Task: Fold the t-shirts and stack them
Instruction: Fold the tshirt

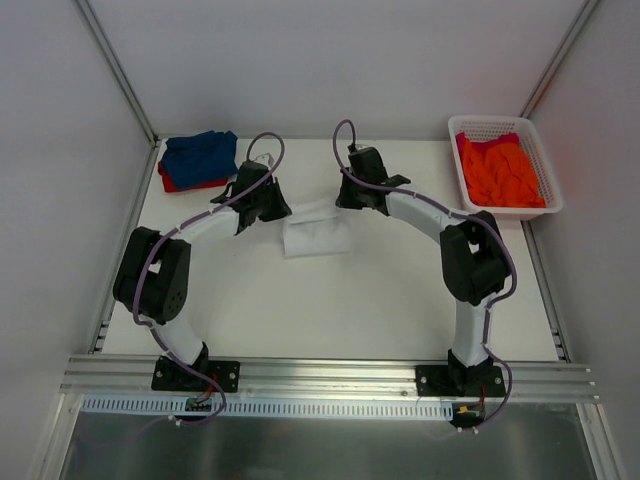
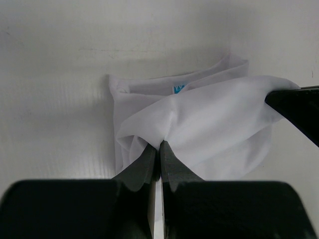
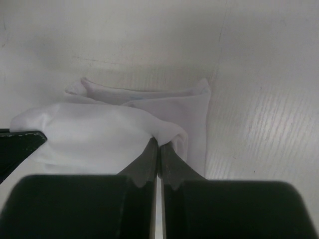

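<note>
A white t-shirt (image 1: 317,232) lies partly folded at the middle back of the table, between the two arms. My left gripper (image 2: 160,143) is shut on a pinch of its raised white cloth (image 2: 214,119). At the other side my right gripper (image 3: 158,141) is shut on the same white t-shirt (image 3: 99,132), and the held layer hangs over the folded part below. A blue t-shirt (image 1: 203,155) rests on a red t-shirt (image 1: 172,183) at the back left. Orange t-shirts (image 1: 503,172) are heaped in the basket.
A white lattice basket (image 1: 549,180) stands at the back right corner. Grey walls close off the table on the left, right and back. An aluminium rail (image 1: 330,375) carrying both arm bases runs along the near edge.
</note>
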